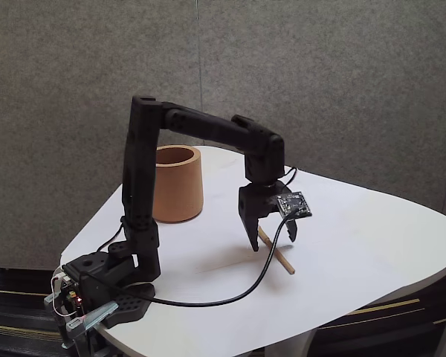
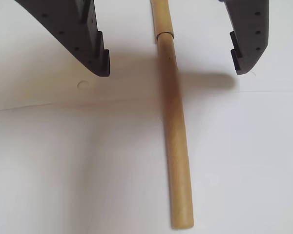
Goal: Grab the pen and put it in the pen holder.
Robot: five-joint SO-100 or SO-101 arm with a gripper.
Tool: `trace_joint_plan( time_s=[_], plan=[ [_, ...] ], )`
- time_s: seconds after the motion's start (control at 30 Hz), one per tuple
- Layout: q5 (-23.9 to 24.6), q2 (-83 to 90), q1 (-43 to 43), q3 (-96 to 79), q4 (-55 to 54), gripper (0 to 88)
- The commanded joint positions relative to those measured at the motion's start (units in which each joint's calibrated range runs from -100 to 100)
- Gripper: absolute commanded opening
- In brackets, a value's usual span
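Observation:
The tan wooden pen (image 1: 278,254) (image 2: 173,126) lies flat on the white table (image 1: 372,238). My black gripper (image 1: 272,242) (image 2: 171,73) hangs open just above it, one finger on each side of the shaft, neither touching it in the wrist view. The orange-brown pen holder (image 1: 177,184) stands upright at the back left of the table, behind the arm's upright link and well to the left of the gripper.
A black cable (image 1: 238,294) loops across the table from the wrist camera board (image 1: 294,204) to the arm's base (image 1: 104,286) at the front left corner. A grey wall stands behind the table. The table's right half is bare white surface.

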State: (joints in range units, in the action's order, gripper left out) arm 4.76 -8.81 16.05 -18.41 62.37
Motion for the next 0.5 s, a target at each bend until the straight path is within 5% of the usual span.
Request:
trace_joint_plan(
  time_s=[0.0, 0.47],
  plan=[
    [-0.1, -0.75, -0.31, 2.08, -0.25, 36.0],
    [0.0, -4.98, -0.16, 4.15, -0.17, 30.8]
  ],
)
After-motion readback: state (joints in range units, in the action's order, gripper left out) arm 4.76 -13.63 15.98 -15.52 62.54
